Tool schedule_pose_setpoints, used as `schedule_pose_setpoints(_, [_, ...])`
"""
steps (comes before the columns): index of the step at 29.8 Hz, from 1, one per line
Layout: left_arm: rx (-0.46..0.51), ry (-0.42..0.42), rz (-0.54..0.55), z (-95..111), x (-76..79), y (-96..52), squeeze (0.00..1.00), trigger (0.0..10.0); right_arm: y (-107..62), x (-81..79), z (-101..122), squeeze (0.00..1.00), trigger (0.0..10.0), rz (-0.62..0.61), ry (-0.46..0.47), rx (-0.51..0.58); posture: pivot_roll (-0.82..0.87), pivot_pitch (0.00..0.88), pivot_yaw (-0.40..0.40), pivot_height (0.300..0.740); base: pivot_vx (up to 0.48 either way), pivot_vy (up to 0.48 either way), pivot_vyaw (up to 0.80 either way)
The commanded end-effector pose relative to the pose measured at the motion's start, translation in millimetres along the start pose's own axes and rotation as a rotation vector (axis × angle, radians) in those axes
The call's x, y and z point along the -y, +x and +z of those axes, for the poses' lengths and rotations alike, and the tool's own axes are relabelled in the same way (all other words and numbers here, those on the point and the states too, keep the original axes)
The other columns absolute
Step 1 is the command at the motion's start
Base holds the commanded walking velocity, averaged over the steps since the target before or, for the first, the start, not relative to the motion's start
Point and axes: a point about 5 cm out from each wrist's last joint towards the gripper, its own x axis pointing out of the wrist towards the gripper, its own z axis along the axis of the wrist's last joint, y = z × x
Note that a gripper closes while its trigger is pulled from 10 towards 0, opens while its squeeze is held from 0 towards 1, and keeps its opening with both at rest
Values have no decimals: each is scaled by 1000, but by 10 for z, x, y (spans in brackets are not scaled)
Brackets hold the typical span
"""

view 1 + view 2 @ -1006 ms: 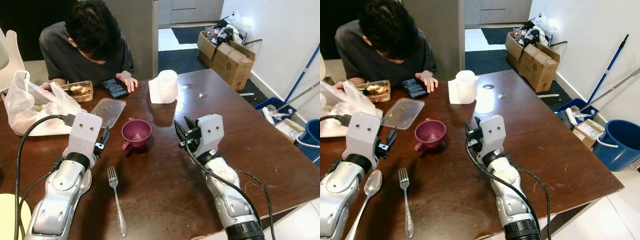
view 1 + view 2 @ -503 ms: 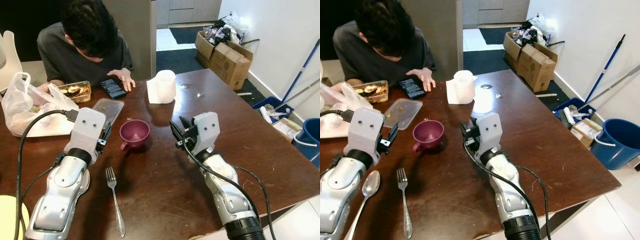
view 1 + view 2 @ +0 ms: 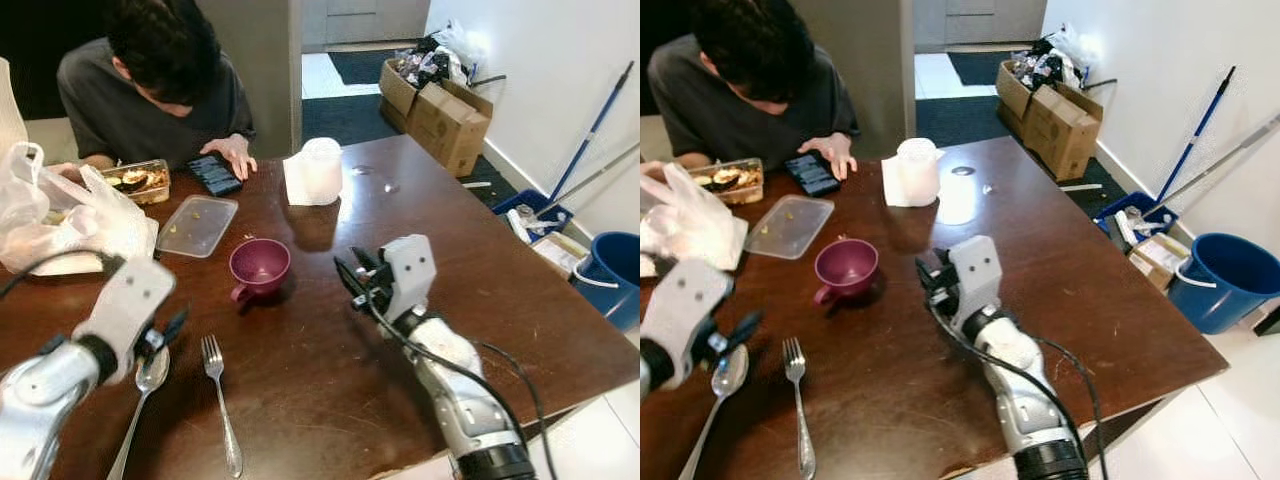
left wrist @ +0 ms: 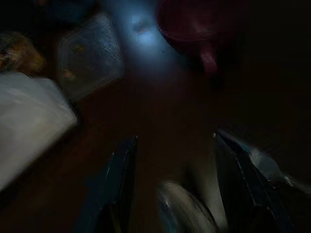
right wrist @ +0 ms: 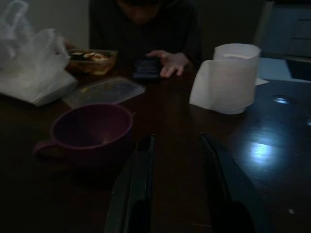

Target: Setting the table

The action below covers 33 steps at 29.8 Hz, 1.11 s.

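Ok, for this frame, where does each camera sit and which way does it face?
Left and right eye views: head stereo pair, looking down at the table; both arms show.
Left wrist view: along the open left gripper above the spoon, toward the purple cup.
Right wrist view: along the open right gripper toward the cup and paper roll.
All share the cup.
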Motion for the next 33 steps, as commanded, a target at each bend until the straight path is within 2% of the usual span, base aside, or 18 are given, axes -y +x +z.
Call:
schedule_pose_setpoints(1, [-35, 31, -51, -52, 63, -11, 0, 10000, -11, -33, -62, 0, 10000, 32, 18, -35, 132, 25, 60, 740, 0, 0, 0])
schedule_pose_setpoints(4, [-61, 55, -59, -108, 146, 101, 0, 10000, -18, -18, -55, 0, 10000, 49, 8, -39, 107, 24, 53, 740, 0, 0, 0])
schedule_pose_setpoints(5, [-33, 48, -32, -76, 170, 173, 0, 10000, -32, -19, -52, 0, 10000, 44, 10, -39, 105, 28, 44, 740, 0, 0, 0])
schedule_pose_setpoints(6, [-33, 48, -32, -76, 170, 173, 0, 10000, -32, -19, -52, 0, 10000, 44, 10, -39, 105, 28, 44, 740, 0, 0, 0])
schedule_pose_setpoints(9, [47, 3, 21, 91, 212, 349, 0, 10000, -54, -27, -13, 0, 10000, 41, 39, -23, 106, 22, 48, 740, 0, 0, 0])
schedule_pose_setpoints(12, [111, 2, 24, 245, 274, 553, 0, 10000, -80, -60, -78, 0, 10000, 43, 25, -42, 88, 29, 51, 740, 0, 0, 0])
schedule_pose_setpoints(13, [115, 12, 16, 267, 284, 605, 0, 10000, -84, -61, -89, 0, 10000, 37, 20, -46, 89, 31, 50, 740, 0, 0, 0])
schedule_pose_setpoints(14, [113, 58, 8, 273, 275, 648, 0, 10000, -86, -71, -91, 0, 10000, 35, 21, -47, 91, 35, 58, 740, 0, 0, 0])
schedule_pose_setpoints(15, [113, 58, 8, 273, 275, 648, 0, 10000, -86, -71, -91, 0, 10000, 35, 21, -47, 91, 35, 58, 740, 0, 0, 0])
schedule_pose_setpoints(16, [110, 106, -2, 273, 251, 695, 0, 10000, -87, -94, -99, 0, 10000, 36, 22, -47, 98, 40, 65, 740, 0, 0, 0])
schedule_pose_setpoints(18, [109, 129, -6, 280, 216, 740, 0, 10000, -94, -99, -135, 0, 10000, 31, 27, -52, 102, 51, 99, 740, 0, 0, 0])
schedule_pose_setpoints(21, [112, 146, -5, 315, 180, 782, 16, 10000, -96, -96, -133, 0, 10000, 25, 32, -49, 110, 67, 94, 740, 0, 0, 0])
schedule_pose_setpoints(22, [111, 154, -2, 322, 158, 820, 451, 10000, -89, -100, -121, 0, 10000, 23, 36, -43, 108, 58, 96, 740, 0, 0, 0])
schedule_pose_setpoints(23, [109, 145, 0, 325, 142, 874, 1000, 10000, -85, -100, -108, 0, 10000, 24, 39, -37, 107, 45, 105, 740, 0, 0, 0])
schedule_pose_setpoints(27, [111, 107, 7, 334, 99, 987, 1000, 10000, -77, -98, -99, 0, 10000, 25, 35, -29, 96, 47, 113, 740, 0, 0, 0])
schedule_pose_setpoints(30, [71, 23, -55, 270, 112, 1067, 1000, 10000, -63, -120, -66, 0, 10000, 15, 49, -12, 100, 44, 115, 740, 0, 0, 0])
schedule_pose_setpoints(31, [60, 2, -77, 248, 118, 1080, 0, 10000, -55, -132, -65, 0, 10000, 17, 53, -10, 103, 47, 110, 740, 0, 0, 0])
schedule_pose_setpoints(33, [53, -9, -96, 228, 115, 1086, 0, 10000, -55, -144, -69, 0, 10000, 18, 55, -10, 102, 47, 109, 740, 0, 0, 0])
